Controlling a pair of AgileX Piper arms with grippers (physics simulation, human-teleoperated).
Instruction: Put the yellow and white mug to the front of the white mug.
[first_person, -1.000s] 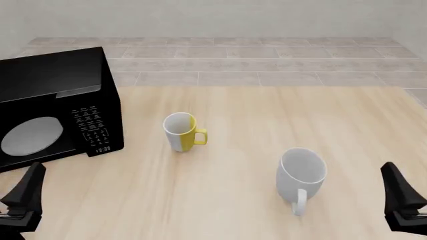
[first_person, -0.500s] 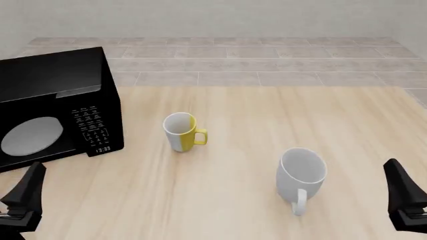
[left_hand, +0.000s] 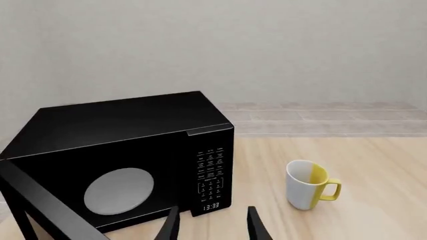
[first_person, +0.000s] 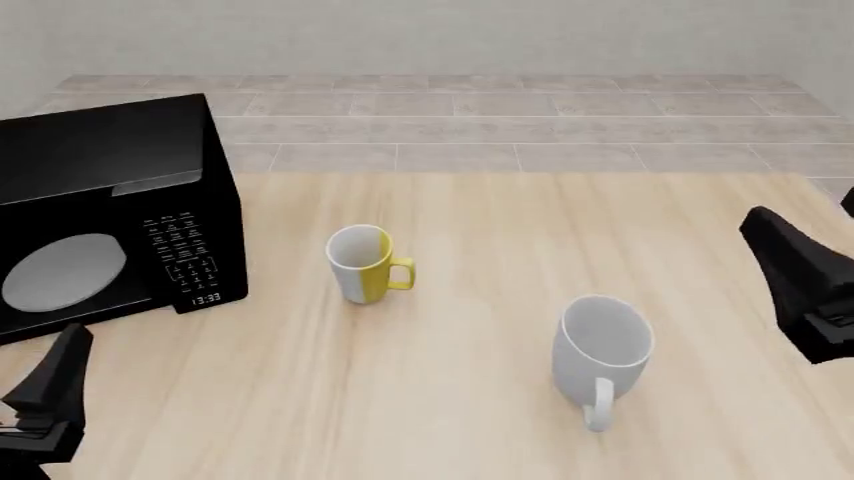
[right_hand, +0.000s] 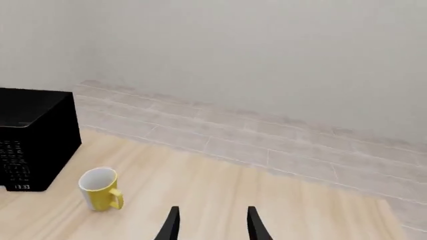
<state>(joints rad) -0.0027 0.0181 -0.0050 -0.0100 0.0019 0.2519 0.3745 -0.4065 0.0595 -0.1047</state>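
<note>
Front view: the yellow mug (first_person: 362, 263) stands upright near the middle of the desk (first_person: 467, 420), just right of the microwave (first_person: 107, 215), handle to the right. The white mug (first_person: 603, 350) stands nearer and to the right, well apart from it, handle toward the near edge. Bare desk lies between and around both. The left gripper (left_hand: 210, 225) and right gripper (right_hand: 210, 222) show parted, empty fingers near the side edges.

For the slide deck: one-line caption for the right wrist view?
Open right gripper above the wooden table, yellow and white mug upright beside the black microwave.
</note>
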